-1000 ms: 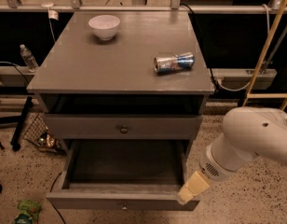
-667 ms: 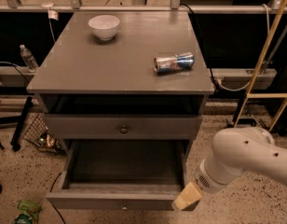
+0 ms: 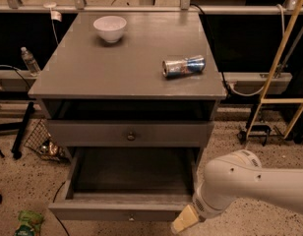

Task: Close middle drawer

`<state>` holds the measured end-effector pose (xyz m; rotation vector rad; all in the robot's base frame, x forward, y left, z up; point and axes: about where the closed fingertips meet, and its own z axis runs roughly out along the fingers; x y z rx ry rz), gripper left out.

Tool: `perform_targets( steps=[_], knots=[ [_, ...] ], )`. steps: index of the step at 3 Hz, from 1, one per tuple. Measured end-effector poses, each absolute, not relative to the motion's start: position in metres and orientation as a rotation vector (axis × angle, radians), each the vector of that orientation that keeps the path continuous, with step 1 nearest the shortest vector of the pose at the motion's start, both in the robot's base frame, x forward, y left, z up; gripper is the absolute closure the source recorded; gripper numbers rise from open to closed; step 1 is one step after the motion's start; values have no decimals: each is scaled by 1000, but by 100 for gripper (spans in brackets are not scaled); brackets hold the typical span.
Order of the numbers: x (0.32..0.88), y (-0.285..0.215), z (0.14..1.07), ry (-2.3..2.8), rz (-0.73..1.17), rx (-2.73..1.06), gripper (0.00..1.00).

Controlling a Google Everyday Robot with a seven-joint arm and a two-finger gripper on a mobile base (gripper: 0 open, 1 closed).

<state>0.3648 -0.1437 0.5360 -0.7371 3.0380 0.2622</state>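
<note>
The middle drawer (image 3: pixel 102 212) is pulled far out at the bottom of the grey cabinet. It has a plain grey front with a tiny pale centre knob (image 3: pixel 131 217) and a dark, empty inside. Above it sits a taller grey drawer front (image 3: pixel 82 132) with a dark round knob, nearly flush with the cabinet. My gripper (image 3: pixel 183 221) shows as a pale yellowish tip on the white arm (image 3: pixel 250 183). It is at the right end of the middle drawer's front, low in the camera view, touching or just in front of it.
A white bowl (image 3: pixel 110 28) and a crushed can (image 3: pixel 183 66) lie on the cabinet top (image 3: pixel 117 68). A wire basket (image 3: pixel 43 141) and a bottle (image 3: pixel 29 60) are at the left. A yellow ladder (image 3: pixel 282 53) stands at the right. Green litter (image 3: pixel 26 224) lies on the speckled floor.
My arm has swung left and down, bringing the gripper tip from beside the drawer's right side to the right end of its front. The drawer has not visibly moved.
</note>
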Motion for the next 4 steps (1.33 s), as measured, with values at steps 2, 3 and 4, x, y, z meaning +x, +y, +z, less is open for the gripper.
perform_targets(
  steps=[2, 3, 4],
  knots=[
    [354, -135, 513, 3076, 312, -630, 0],
    [353, -133, 499, 3087, 365, -596, 0],
    [361, -119, 456, 3106, 464, -488, 0]
  ],
)
